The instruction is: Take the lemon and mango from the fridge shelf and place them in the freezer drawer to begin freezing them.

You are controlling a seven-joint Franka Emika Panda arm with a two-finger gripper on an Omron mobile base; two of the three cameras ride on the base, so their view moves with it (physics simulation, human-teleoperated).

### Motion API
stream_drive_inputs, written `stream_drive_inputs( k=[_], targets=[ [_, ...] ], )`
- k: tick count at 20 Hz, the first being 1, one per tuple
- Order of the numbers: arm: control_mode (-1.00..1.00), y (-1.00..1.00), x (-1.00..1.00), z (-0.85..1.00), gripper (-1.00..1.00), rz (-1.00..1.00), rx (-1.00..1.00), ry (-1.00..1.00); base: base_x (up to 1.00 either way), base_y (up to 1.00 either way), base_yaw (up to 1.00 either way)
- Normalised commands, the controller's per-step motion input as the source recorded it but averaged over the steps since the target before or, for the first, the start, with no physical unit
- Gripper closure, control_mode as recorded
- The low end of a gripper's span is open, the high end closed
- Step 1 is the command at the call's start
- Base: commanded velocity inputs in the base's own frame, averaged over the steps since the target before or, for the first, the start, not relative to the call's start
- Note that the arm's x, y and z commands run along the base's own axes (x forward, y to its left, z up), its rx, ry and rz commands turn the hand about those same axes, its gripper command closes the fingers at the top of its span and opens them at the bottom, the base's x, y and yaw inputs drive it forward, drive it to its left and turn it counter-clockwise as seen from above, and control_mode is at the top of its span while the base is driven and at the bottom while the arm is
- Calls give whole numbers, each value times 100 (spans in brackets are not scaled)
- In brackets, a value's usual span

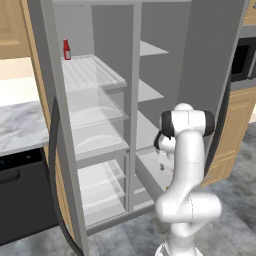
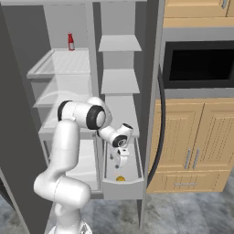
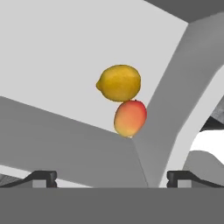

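Lemon & mango lie in freezer drawer, touching, tucked into a corner by its walls. Drawer is pulled out at fridge bottom, right compartment. Gripper hangs over drawer, above the fruit. Bottle stands at back of fridge shelf, top left.

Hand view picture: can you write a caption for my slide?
Lemon and mango lie touching in the freezer drawer, below the open tool.
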Motion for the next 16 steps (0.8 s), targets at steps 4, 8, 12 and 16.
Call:
stream_drive_inputs(
  k=[4,8,12,16],
  targets=[
    [-100,29,-14,6,-100,-2,0,0,0,0,0],
    [-100,23,-13,7,-100,-2,0,0,0,0,0],
    [-100,17,-11,14,-100,-3,0,0,0,0,0],
    [-100,6,-7,29,-100,-5,0,-2,0,0,0]
  ],
)
